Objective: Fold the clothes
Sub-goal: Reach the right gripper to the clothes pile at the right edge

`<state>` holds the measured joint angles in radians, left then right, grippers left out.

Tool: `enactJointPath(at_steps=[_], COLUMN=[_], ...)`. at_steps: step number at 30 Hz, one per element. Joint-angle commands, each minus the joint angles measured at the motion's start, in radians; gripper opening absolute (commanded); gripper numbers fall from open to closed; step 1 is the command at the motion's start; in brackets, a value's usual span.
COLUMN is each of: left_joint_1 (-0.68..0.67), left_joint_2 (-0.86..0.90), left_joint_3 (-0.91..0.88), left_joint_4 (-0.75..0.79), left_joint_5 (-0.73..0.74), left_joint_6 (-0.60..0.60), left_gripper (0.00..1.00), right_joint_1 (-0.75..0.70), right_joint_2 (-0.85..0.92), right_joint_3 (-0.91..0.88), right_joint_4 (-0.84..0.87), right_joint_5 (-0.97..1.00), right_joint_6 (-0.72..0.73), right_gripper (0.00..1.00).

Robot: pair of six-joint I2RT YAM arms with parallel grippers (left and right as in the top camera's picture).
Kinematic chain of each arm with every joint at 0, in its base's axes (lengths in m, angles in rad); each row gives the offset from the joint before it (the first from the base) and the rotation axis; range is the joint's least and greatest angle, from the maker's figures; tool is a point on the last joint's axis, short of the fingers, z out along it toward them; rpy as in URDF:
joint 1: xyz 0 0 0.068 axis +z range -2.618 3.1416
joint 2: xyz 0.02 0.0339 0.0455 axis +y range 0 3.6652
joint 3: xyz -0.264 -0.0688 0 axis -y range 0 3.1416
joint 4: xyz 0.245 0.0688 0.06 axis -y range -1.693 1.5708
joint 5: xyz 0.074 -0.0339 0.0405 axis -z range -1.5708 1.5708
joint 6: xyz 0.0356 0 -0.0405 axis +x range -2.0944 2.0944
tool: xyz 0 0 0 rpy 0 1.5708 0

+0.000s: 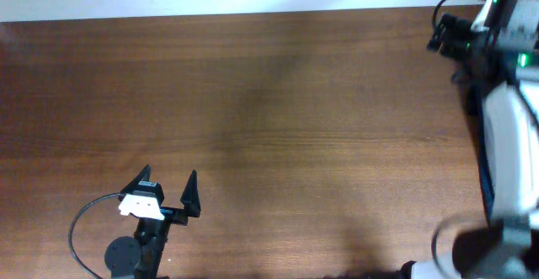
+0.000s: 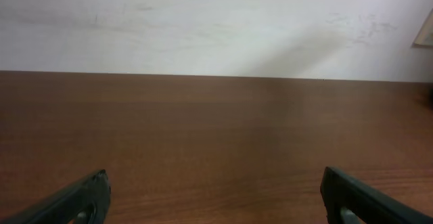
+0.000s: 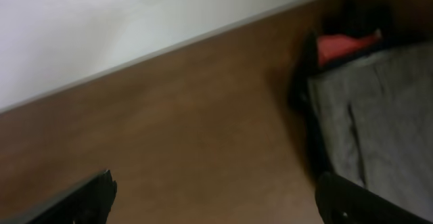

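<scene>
The grey-olive shorts (image 3: 382, 116) show only in the right wrist view, lying at the right with a seam running down them. They are hidden behind the right arm in the overhead view. My right gripper (image 3: 216, 197) is open and empty, over bare wood just left of the shorts, its right finger close to their edge. In the overhead view the right arm (image 1: 505, 136) runs along the table's right edge. My left gripper (image 1: 168, 179) is open and empty at the front left of the table. It also shows in the left wrist view (image 2: 215, 193), over bare wood.
A red cloth (image 3: 345, 46) lies beyond the shorts, with dark fabric (image 3: 304, 82) along their left edge. The brown wooden table (image 1: 269, 102) ends at a white wall (image 2: 203, 21) at the back.
</scene>
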<state>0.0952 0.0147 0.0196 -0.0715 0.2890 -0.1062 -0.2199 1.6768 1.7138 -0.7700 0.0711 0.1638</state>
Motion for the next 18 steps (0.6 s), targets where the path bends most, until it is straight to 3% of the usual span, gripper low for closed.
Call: enactJointPath(at_steps=[1, 10, 18], left_joint_1=[0.006, 0.006, 0.006], left_joint_2=[-0.008, -0.008, -0.008], left_joint_3=[0.003, 0.003, 0.003], left_joint_4=[-0.012, -0.013, -0.013], left_joint_5=[0.019, 0.019, 0.019], left_joint_6=[-0.009, -0.009, -0.009], left_gripper=[0.99, 0.99, 0.99], right_joint_1=[-0.056, -0.19, -0.2], right_joint_2=[0.121, 0.309, 0.437], right_joint_3=[0.161, 0.176, 0.176], right_joint_4=[-0.026, 0.106, 0.179], right_joint_5=[0.047, 0.047, 0.191], right_joint_6=[-0.034, -0.068, -0.328], right_gripper=[0.99, 0.99, 0.95])
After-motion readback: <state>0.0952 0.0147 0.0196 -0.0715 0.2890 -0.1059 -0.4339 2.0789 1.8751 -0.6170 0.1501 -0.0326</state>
